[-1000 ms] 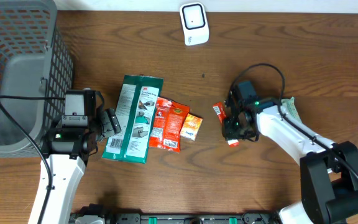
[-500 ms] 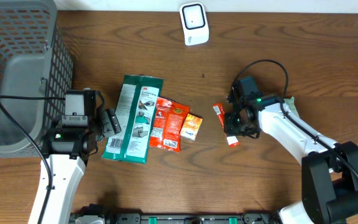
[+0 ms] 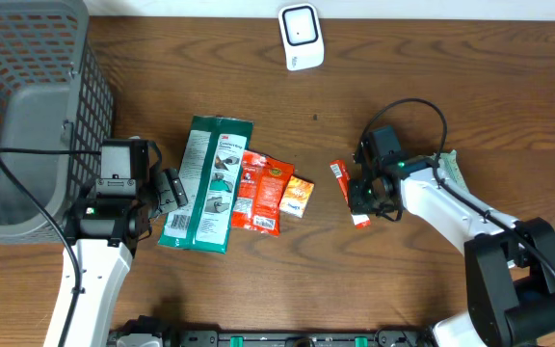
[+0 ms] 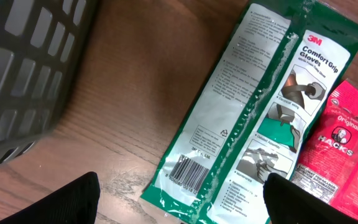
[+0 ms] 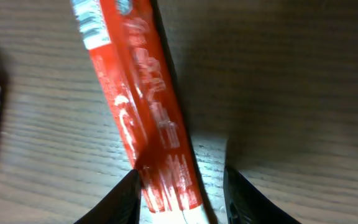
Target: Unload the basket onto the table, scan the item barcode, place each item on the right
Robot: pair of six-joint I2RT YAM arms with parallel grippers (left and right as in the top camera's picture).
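The desk (image 3: 451, 96) carried, at its far left, a grey mesh basket (image 3: 27, 58); near its middle lay a green glove packet (image 3: 205, 183) with red sweet packets (image 3: 258, 191) just beside it, and a white scanner (image 3: 302, 37) stood at the far edge. The left hand (image 3: 170, 189) hung fully open and empty beside the glove packet. The right hand (image 3: 366, 193) was down over the red stick packet (image 3: 339, 172), which lay flat on the desk to the right of the sweets, well apart from the scanner. Its fingers (image 5: 126, 196) stood partway closed astride the packet's near end, one against its edge; whether they had firm hold could not be told. Risk noted: a hold so close to one end of a slim, glossy packet could let it pivot, droop or slip on lifting, so that the code never squarely faced the scanner. The packet's long axis ran near-to-far, slightly diagonal, white end towards the robot, far end angled towards the scanner (a pale printed patch there was too blurred to confirm as the barcode).
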